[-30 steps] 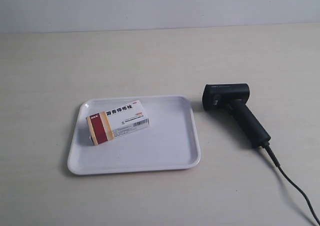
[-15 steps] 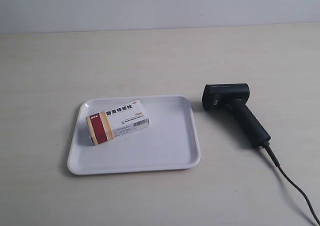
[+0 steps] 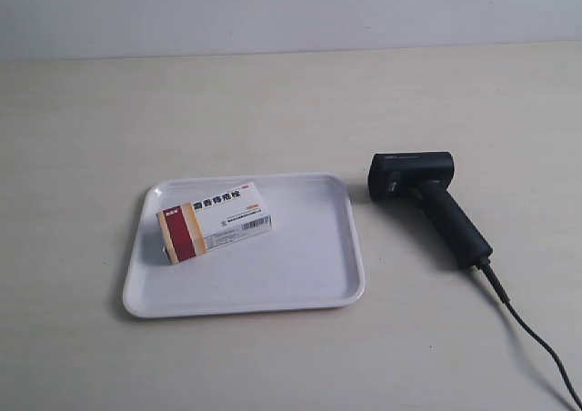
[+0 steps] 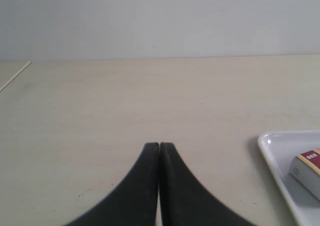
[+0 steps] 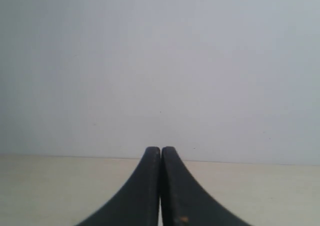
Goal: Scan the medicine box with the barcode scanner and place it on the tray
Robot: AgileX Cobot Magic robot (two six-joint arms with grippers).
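The small white cardboard medicine box (image 3: 215,221) with a dark red and tan band at one end lies flat inside the flat white plastic tray (image 3: 309,284), toward the tray's side away from the scanner, its barcode on the narrow front side. The black pistol-shaped barcode scanner (image 3: 427,200) lies on its side on the pale wooden table (image 3: 273,102), just beside the tray, its thin black cable (image 3: 527,338) trailing away. The left gripper (image 4: 159,147) is pressed fully closed on nothing, above bare table near the tray's corner. The right gripper (image 5: 160,150) is likewise closed and empty, facing the wall
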